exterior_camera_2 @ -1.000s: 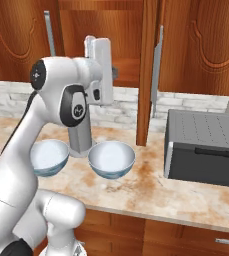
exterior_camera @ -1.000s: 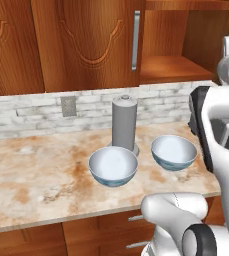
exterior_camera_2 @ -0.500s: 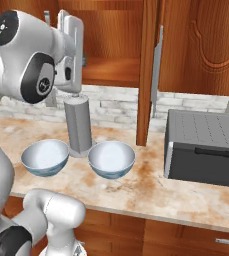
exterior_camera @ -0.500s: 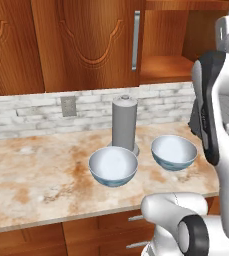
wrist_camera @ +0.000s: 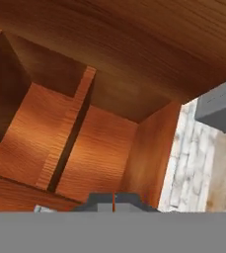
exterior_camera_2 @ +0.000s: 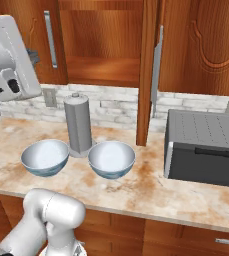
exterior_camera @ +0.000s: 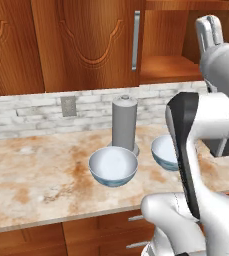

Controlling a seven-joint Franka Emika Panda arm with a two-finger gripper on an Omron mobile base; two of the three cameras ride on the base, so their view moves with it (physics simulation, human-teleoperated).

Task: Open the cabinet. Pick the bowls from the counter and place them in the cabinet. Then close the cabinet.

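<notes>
Two bowls point(exterior_camera_2: 45, 157) point(exterior_camera_2: 111, 159) sit upright, mouths up, on the bench point(exterior_camera_2: 151, 187), lower centre of the right base view. Round, so no long axis. One on each side of the grey cylinder point(exterior_camera_2: 78, 124), which stands upright just behind and between them. In the left base view the near bowl point(exterior_camera: 113, 166) is centre frame, the other point(exterior_camera: 165, 151) partly hidden behind the white arm. Cabinet point(exterior_camera_2: 102, 42) fills the top of frame, long bar handles point(exterior_camera_2: 48, 39) vertical. Its right door point(exterior_camera_2: 147, 75) is swung out, seen edge-on at centre; left door point(exterior_camera: 86, 42) shut. Wooden shelf point(exterior_camera: 168, 69) bare, horizontal. Tool point(wrist_camera: 114, 201) at bottom centre of the hand view, tips pressed together, nothing between them, facing into the cabinet interior. Bench is beige stone with orange-brown blotches. White brick backsplash point(exterior_camera: 31, 116) behind with a wall outlet point(exterior_camera: 68, 105). Grey boxy appliance point(exterior_camera_2: 206, 147) at right on the bench. Low drawers point(exterior_camera_2: 201, 239) beneath.
</notes>
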